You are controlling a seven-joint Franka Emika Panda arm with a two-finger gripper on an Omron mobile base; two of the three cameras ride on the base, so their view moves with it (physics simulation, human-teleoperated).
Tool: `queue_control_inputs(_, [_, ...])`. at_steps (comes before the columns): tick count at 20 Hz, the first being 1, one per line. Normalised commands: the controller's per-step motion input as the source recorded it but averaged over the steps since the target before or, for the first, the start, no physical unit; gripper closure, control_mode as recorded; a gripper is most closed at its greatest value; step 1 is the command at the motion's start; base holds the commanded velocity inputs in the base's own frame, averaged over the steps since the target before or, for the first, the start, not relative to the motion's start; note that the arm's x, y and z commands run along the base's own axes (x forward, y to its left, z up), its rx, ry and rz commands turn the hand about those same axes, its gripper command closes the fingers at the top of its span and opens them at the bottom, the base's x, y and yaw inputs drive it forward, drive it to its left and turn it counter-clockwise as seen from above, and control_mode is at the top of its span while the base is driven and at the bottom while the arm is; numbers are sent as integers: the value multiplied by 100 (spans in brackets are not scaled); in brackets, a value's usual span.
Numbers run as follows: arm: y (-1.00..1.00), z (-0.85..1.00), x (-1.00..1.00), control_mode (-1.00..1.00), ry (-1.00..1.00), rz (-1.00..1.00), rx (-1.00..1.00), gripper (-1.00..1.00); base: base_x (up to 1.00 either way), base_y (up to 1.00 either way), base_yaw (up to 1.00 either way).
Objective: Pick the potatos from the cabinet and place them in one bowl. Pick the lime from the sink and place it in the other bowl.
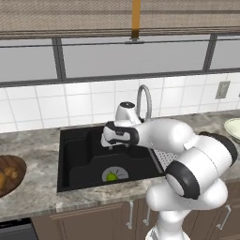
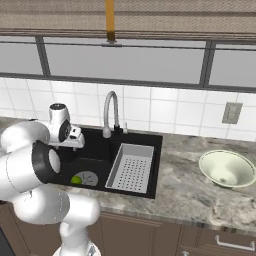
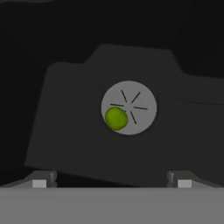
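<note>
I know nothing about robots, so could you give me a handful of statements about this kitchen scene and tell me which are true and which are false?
1. The lime lies on the round drain in the sink. True.
2. The gripper is clamped on the lime. False: its jaws stand open above the sink, and the lime lies free below them.
3. The pale green bowl on the counter holds the lime. False: that bowl is empty.
4. The wooden bowl already holds potatos. True.
5. The strainer basket sits in the sink beside the drain. True.
</note>
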Motion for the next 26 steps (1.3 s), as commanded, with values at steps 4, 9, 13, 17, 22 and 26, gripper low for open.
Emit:
queue_control_inputs(4, [0,-37,11,-100,0,5,0,-100,0,0,0])
queue_control_inputs(9, [0,-43,0,-100,0,5,0,-100,0,0,0])
queue_control_inputs(13, [0,-37,3,-100,0,5,0,-100,0,0,0])
queue_control_inputs(17, [0,-31,11,-100,0,2,0,-100,0,0,0])
queue_control_inputs(22, [0,-34,2,-100,0,1,0,-100,0,0,0])
queue_control_inputs(26, [0,-29,2,-100,0,1,0,-100,0,0,0])
